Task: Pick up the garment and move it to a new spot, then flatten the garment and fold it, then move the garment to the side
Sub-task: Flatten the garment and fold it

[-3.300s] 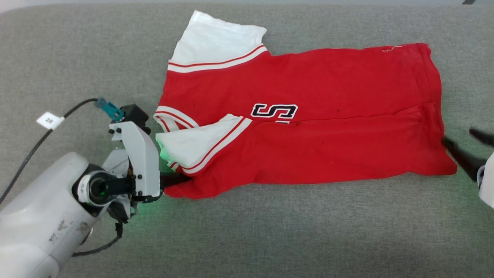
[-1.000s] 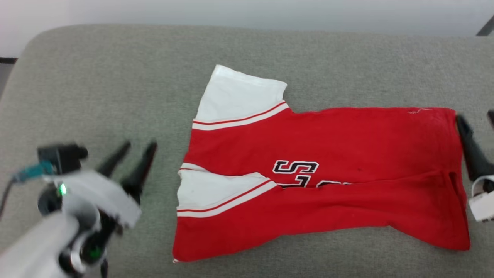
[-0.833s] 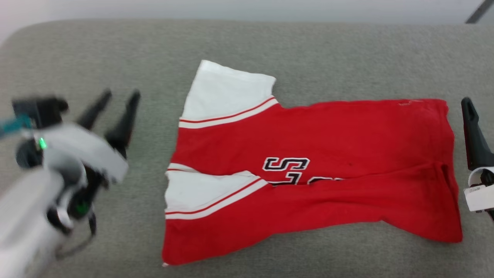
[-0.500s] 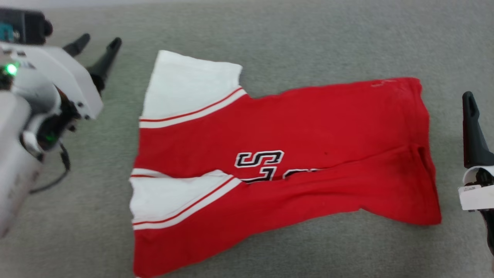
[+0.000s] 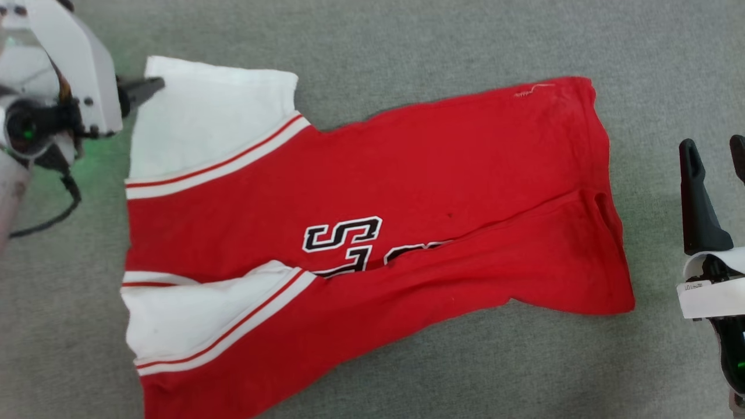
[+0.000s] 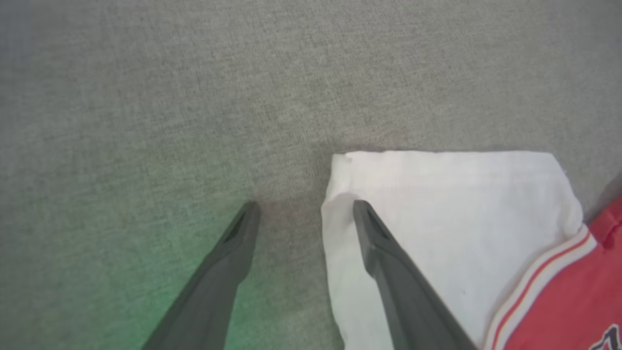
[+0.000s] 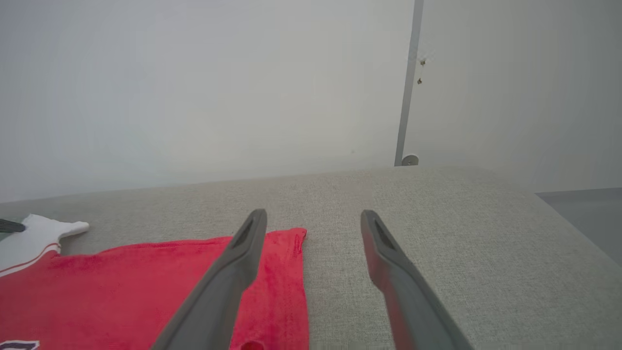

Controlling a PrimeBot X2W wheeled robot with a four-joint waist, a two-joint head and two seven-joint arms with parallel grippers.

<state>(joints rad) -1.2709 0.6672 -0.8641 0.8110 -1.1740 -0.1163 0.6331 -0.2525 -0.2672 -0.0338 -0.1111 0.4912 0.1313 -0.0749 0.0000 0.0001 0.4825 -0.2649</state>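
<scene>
The shirt (image 5: 407,192) lies on the grey cushion (image 5: 407,35). Its near long edge is folded over, and its long axis runs across the robot's front, with the white sleeves at the robot's left and the hem (image 5: 605,192) at its right.

The next move, I judge, turns on the far sleeve (image 6: 452,218), which sticks out beyond the red body at the far left corner. The left claw (image 6: 305,206) is much the nearer one, right at that sleeve's outer corner. In the wrist view the sleeve lies to its right. Its two fingers are spread wide and straddle the sleeve's edge, one over the white cloth and the other over bare cushion. It holds nothing. Whether the finger over the sleeve presses on the cloth or hovers just above it is hard to tell from this angle.

The right claw (image 5: 713,145) stands off the hem end, near it but apart. Its fingers are also spread wide and grip nothing, and they point along the hem rather than across it.
</scene>
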